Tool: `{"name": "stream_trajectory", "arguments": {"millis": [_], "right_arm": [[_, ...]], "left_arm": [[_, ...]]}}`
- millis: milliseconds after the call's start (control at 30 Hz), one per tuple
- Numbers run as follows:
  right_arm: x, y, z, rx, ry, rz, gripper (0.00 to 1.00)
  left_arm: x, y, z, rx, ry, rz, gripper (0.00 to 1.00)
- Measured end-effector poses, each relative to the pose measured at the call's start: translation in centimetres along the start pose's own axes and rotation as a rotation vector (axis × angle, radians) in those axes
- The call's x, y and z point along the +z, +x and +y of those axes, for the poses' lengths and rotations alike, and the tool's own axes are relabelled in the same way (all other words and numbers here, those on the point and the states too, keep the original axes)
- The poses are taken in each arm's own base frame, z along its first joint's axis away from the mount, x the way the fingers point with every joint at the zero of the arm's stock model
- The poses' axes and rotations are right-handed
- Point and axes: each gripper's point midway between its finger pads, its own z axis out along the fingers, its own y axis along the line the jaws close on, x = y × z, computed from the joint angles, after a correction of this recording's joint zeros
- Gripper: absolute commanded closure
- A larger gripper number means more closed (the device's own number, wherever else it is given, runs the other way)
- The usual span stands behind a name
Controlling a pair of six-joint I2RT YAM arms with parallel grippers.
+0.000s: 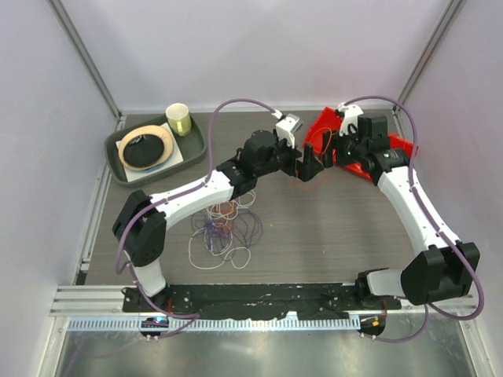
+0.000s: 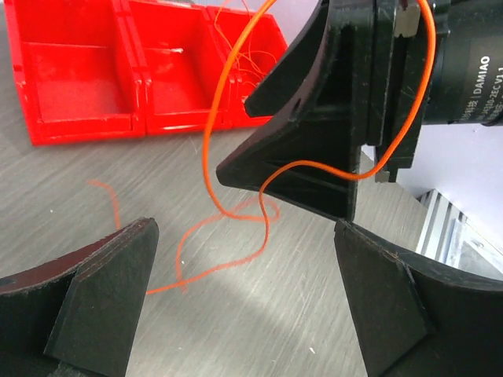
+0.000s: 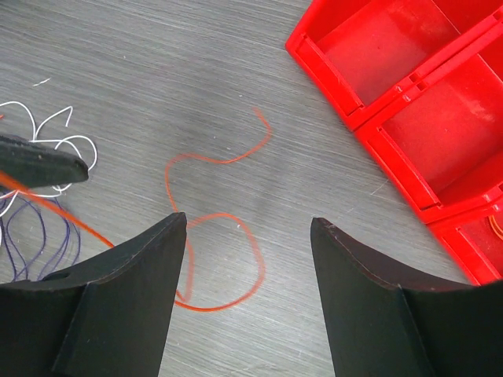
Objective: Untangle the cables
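Observation:
The cables form a loose tangle (image 1: 224,228) of white, purple and orange-red loops on the table under my left forearm. One orange-red cable (image 3: 228,259) lies apart from it in curls on the wood, below my right gripper (image 3: 247,228), whose jaws stand open around nothing. In the left wrist view this orange-red cable (image 2: 236,212) also drapes over the outside of the right gripper's finger (image 2: 314,149). My left gripper (image 2: 247,267) faces it, open wide and empty. White and purple loops (image 3: 39,204) show at the left edge of the right wrist view.
A red compartment bin (image 1: 357,145) sits at the back right, just behind both grippers (image 1: 314,161); thin orange strands lie in one compartment (image 2: 251,63). A green tray (image 1: 122,169) at the back left carries a plate and a cup (image 1: 178,119).

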Motion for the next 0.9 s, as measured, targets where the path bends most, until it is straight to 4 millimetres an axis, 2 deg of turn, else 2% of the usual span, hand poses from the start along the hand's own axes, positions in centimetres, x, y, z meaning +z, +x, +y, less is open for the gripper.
{"name": "stream_trajectory", "arguments": {"millis": [100,167,200,300,367,467,500,567,600,667,700,767,900], "right_arm": [[-0.1,-0.2,0.5,-0.009,-0.01,-0.008,0.3],[-0.2,-0.2,0.8,-0.021,-0.012,-0.011,0.3],[-0.2,-0.2,0.9,-0.022,-0.014,-0.014,0.3],[-0.3,-0.4,1.7,-0.029,-0.036,-0.022,0.3],[-0.6,-0.6,2.1,-0.037,-0.045,-0.03,0.3],[-0.9,-0.8,2.3,-0.039,-0.048,-0.04,0.31],[-1.0,-0.8,2.3,-0.037,-0.047,-0.04,0.31],[-1.3,-0.5,2.4,-0.029,-0.049,-0.028,0.31],[-1.4,-0.2,2.6,-0.023,-0.054,-0.013,0.32],[-1.5,0.4,2.9,-0.01,-0.059,0.01,0.32],[-1.5,0.2,3.0,-0.006,-0.062,0.008,0.32],[-1.7,-0.5,3.2,0.002,-0.063,-0.008,0.33],[-2.2,-2.0,3.4,0.03,-0.066,-0.048,0.33]], "left_arm": [[0.0,-0.4,0.2,0.042,-0.004,-0.01,0.02],[0.1,-0.7,0.1,0.066,0.002,-0.013,0.09],[0.1,-0.9,0.1,0.072,0.003,-0.018,0.16],[0.3,-1.3,0.0,0.093,0.01,-0.026,0.26],[0.5,-1.1,0.1,0.099,0.013,-0.024,0.27],[0.5,-1.2,0.0,0.107,0.025,-0.025,0.16],[0.5,-1.2,0.0,0.114,0.029,-0.027,0.07],[0.3,-1.1,0.1,0.134,0.039,-0.039,0.0],[-0.1,-0.9,0.3,0.14,0.042,-0.041,0.0],[-1.2,0.0,0.6,0.159,0.047,-0.046,0.0],[-2.1,1.2,0.7,0.162,0.05,-0.024,0.0],[-3.8,3.9,0.7,0.164,0.061,0.027,0.0],[-5.8,6.9,1.0,0.161,0.058,0.071,0.0]]}}
